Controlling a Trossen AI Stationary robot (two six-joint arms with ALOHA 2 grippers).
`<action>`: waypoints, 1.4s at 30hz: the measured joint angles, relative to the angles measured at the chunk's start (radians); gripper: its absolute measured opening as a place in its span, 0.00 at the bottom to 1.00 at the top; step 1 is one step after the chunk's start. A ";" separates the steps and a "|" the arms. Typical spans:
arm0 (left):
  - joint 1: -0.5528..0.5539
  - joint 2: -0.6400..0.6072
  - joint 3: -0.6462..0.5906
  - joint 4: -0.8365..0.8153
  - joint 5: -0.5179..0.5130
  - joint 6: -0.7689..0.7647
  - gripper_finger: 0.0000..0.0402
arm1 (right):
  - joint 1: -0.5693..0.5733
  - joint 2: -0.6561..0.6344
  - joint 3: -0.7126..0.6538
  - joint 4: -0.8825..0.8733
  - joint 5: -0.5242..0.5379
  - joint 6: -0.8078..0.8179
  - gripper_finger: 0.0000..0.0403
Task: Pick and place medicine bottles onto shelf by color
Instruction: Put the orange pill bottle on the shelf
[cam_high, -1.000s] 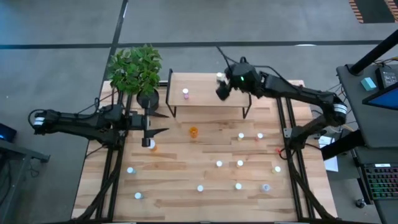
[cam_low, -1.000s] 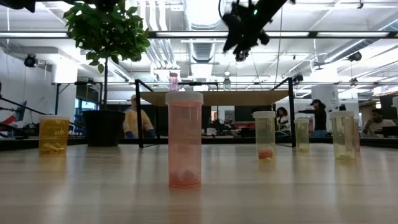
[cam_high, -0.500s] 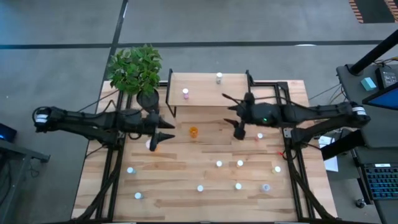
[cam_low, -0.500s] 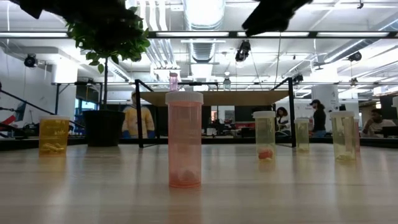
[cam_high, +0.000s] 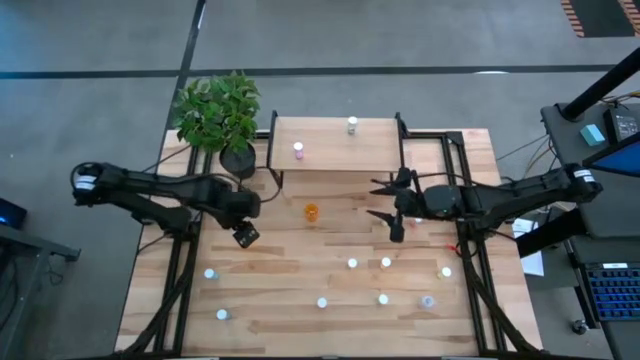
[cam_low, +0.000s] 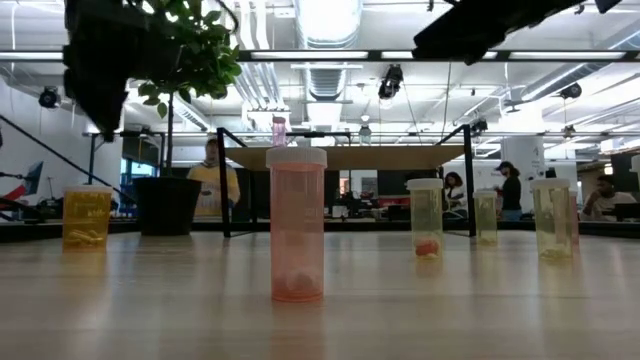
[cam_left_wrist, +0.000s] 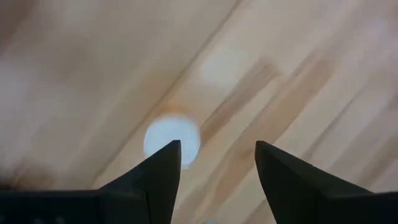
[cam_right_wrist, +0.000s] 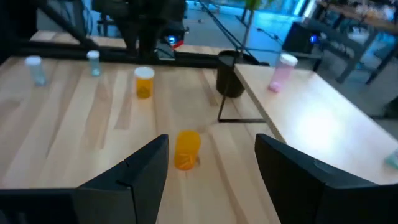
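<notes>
Left pincer (cam_left_wrist: 214, 163) open, directly above pale-capped bottle (cam_left_wrist: 172, 138) on table (cam_left_wrist: 298, 74).

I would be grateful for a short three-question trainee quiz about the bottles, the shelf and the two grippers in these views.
1. How many bottles stand on the shelf?
2. True or false: the right gripper is clamped on a bottle.
3. What lies right below the left gripper? A) the plant pot B) a pale bottle cap C) the large orange bottle

Key
1. Two: a pink bottle and another bottle nearer the far edge.
2. False; its fingers are open and empty, with the large orange bottle ahead.
3. B.
</notes>
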 joint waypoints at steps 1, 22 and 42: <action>0.006 0.021 0.012 -0.022 0.011 0.002 0.47 | 0.004 -0.006 0.000 0.001 0.001 -0.006 0.57; 0.097 0.260 -0.007 -0.053 0.030 0.011 0.73 | 0.063 -0.070 -0.010 -0.026 0.000 -0.060 0.57; 0.080 0.293 -0.040 -0.013 0.010 -0.006 0.65 | 0.062 -0.070 -0.010 -0.027 0.001 -0.073 0.57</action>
